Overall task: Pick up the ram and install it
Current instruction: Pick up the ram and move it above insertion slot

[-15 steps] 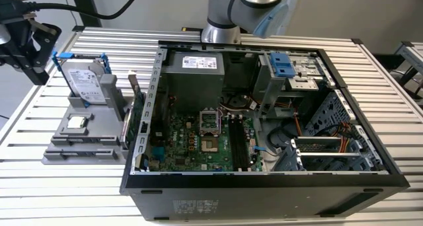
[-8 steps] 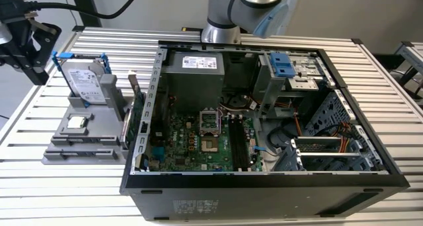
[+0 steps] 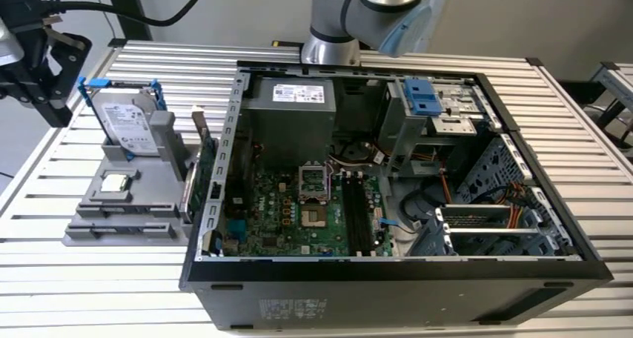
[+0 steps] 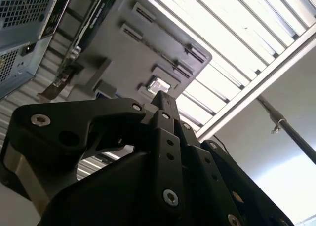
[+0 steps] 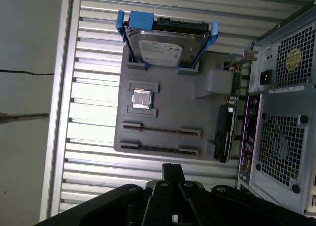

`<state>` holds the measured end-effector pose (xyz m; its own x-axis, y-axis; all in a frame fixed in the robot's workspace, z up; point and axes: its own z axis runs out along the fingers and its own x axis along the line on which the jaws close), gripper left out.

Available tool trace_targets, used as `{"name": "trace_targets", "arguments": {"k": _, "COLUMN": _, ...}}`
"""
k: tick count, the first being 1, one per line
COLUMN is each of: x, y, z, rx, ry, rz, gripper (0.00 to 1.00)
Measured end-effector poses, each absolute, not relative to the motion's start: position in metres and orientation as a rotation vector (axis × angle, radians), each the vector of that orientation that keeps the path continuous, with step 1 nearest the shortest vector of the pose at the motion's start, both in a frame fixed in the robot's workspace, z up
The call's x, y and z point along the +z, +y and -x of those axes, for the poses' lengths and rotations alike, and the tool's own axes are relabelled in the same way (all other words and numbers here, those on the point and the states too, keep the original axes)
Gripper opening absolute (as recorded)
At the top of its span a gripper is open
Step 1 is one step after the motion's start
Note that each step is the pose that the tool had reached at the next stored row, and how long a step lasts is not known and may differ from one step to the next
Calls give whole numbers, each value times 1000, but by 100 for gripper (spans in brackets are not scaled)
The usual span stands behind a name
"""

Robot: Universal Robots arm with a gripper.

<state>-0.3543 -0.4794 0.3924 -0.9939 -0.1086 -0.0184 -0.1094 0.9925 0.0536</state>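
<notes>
The open computer case (image 3: 396, 204) lies on its side on the slatted table (image 3: 594, 138), and everything else is easiest placed from it. Just outside the case's rear panel stands a grey parts holder (image 5: 163, 95). It carries a hard drive in a blue frame (image 5: 165, 46), a green expansion card (image 5: 238, 80) upright on the edge nearest the case, and a small processor chip (image 5: 141, 98).

In the first wrist view, the ram (image 5: 162, 130) looks to be the thin dark strip standing on edge in one of the holder's long slots, its length running toward the case. I can't be certain of it. I'd judge it light and stiff but fragile. It is best pinched across its flat faces near the middle of the exposed edge, away from the contacts and chips, and it is thin enough to slip or tilt in a loose grip.

The gripper (image 3: 55, 78) hangs above the table, farther from the case than the holder and well apart from the ram. The wrist points almost straight down, and the first wrist view looks over the holder. The jaws are shut, and nothing is visible in them.
</notes>
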Motion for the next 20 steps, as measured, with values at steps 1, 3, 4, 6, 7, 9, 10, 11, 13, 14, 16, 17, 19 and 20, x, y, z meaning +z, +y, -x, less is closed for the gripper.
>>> {"name": "trace_targets", "arguments": {"k": 1, "x": 392, "y": -479, "z": 354, "rx": 85, "ry": 3120, "rz": 193, "gripper": 0}}
{"name": "trace_targets", "arguments": {"k": 3, "x": 392, "y": -479, "z": 354, "rx": 86, "ry": 3117, "rz": 240, "gripper": 0}}
{"name": "trace_targets", "arguments": {"k": 4, "x": 392, "y": -479, "z": 354, "rx": 86, "ry": 3115, "rz": 269, "gripper": 0}}
{"name": "trace_targets", "arguments": {"k": 6, "x": 392, "y": -479, "z": 354, "rx": 86, "ry": 3111, "rz": 323, "gripper": 0}}
{"name": "trace_targets", "arguments": {"k": 7, "x": 392, "y": -479, "z": 354, "rx": 86, "ry": 3109, "rz": 351, "gripper": 0}}
{"name": "trace_targets", "arguments": {"k": 9, "x": 392, "y": -479, "z": 354, "rx": 87, "ry": 3103, "rz": 407, "gripper": 0}}
{"name": "trace_targets", "arguments": {"k": 10, "x": 392, "y": -479, "z": 354, "rx": 87, "ry": 3100, "rz": 433, "gripper": 0}}
{"name": "trace_targets", "arguments": {"k": 11, "x": 392, "y": -479, "z": 354, "rx": 87, "ry": 3096, "rz": 461, "gripper": 0}}
{"name": "trace_targets", "arguments": {"k": 13, "x": 392, "y": -479, "z": 354, "rx": 87, "ry": 3088, "rz": 516, "gripper": 0}}
{"name": "trace_targets", "arguments": {"k": 14, "x": 392, "y": -479, "z": 354, "rx": 87, "ry": 3084, "rz": 544, "gripper": 0}}
{"name": "trace_targets", "arguments": {"k": 16, "x": 392, "y": -479, "z": 354, "rx": 88, "ry": 3075, "rz": 597, "gripper": 0}}
{"name": "trace_targets", "arguments": {"k": 17, "x": 392, "y": -479, "z": 354, "rx": 88, "ry": 3070, "rz": 624, "gripper": 0}}
{"name": "trace_targets", "arguments": {"k": 19, "x": 392, "y": -479, "z": 354, "rx": 88, "ry": 3060, "rz": 677, "gripper": 0}}
{"name": "trace_targets", "arguments": {"k": 20, "x": 392, "y": -479, "z": 354, "rx": 88, "ry": 3054, "rz": 705, "gripper": 0}}
